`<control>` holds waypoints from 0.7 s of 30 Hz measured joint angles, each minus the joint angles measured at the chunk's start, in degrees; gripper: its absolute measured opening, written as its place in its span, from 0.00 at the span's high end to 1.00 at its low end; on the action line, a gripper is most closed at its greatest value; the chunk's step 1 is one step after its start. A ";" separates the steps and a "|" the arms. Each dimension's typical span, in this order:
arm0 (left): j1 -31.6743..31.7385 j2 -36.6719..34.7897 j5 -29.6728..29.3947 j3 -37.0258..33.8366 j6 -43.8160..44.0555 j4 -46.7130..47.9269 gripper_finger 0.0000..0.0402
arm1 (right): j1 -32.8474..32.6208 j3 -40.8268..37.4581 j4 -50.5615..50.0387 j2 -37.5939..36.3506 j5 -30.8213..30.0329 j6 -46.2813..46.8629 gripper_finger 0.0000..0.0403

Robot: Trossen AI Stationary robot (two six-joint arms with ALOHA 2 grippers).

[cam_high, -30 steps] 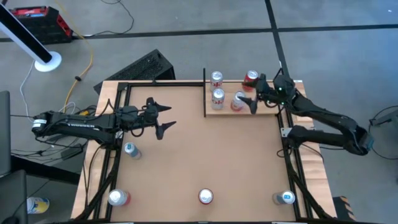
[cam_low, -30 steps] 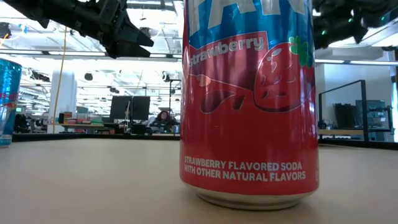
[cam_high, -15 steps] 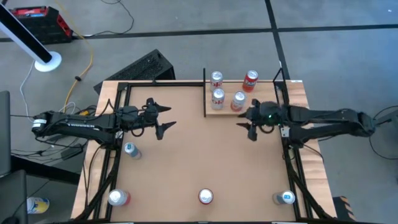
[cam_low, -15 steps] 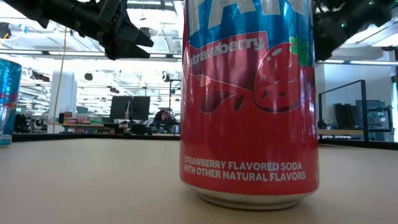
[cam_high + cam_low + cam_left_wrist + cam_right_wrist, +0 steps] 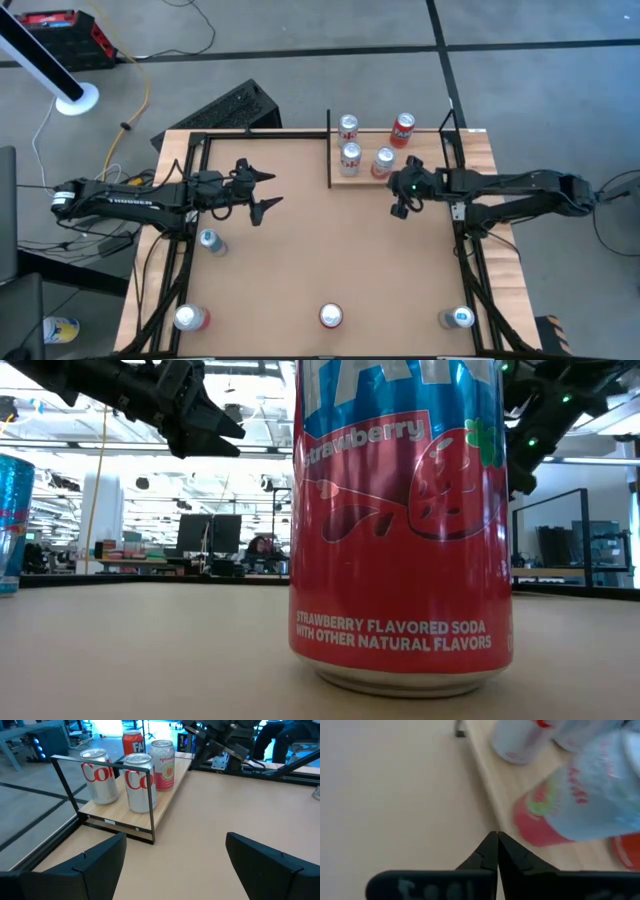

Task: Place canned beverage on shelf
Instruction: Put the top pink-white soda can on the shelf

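The shelf (image 5: 425, 150), a pale wood plank with black posts, lies at the table's far right and carries several cans. Among them are two silver-and-red cans (image 5: 137, 782) and a pink-and-white can (image 5: 383, 161) near its front edge. My right gripper (image 5: 399, 209) hovers just off the shelf's near edge, shut on nothing, and its wrist view shows the pink can (image 5: 570, 800) just ahead of the closed tips (image 5: 496, 840). My left gripper (image 5: 262, 190) waits open above the table's middle left, its fingers facing the shelf (image 5: 165, 800).
Loose cans stand on the table: a blue one (image 5: 208, 240) at the left, and a red one (image 5: 190, 318), a strawberry soda can (image 5: 330, 316) and another blue one (image 5: 460, 318) along the near edge. Black frame rails (image 5: 470, 260) run along both sides.
My right gripper stood open around the pink can on the shelf a second ago. It has drawn back off the shelf toward the table's near edge and shut on nothing. The can stays upright on the plank.
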State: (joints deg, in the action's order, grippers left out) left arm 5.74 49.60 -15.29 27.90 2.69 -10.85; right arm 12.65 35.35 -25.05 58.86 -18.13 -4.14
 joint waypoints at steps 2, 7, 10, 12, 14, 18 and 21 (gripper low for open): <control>0.00 0.00 0.00 0.00 -0.01 -0.01 0.18 | 1.52 0.00 0.63 0.15 -0.01 -1.47 0.95; 0.00 0.00 0.00 0.00 -0.03 -0.07 0.18 | 4.93 0.00 4.10 0.13 0.09 -4.50 0.97; 0.00 0.00 -0.02 0.00 -0.03 -0.09 0.18 | 6.69 0.00 5.54 0.13 0.11 -5.83 0.96; 0.00 0.00 -0.02 0.00 -0.03 -0.11 0.18 | 7.78 0.00 5.47 0.40 0.13 -6.29 0.95; 0.00 0.00 -0.02 0.00 -0.03 -0.18 0.18 | 8.80 0.00 5.29 0.54 0.20 -6.44 0.95; 0.00 0.00 -0.04 0.00 -0.03 -0.20 0.18 | 10.44 0.00 5.80 0.50 0.22 -6.93 0.96; 0.00 0.00 -0.04 0.00 -0.03 -0.20 0.18 | 11.58 0.00 7.20 0.50 0.22 -7.15 0.96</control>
State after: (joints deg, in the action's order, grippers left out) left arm 5.74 49.60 -15.33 27.90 2.66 -11.05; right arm 24.23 35.35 -17.85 59.35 -17.91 -11.29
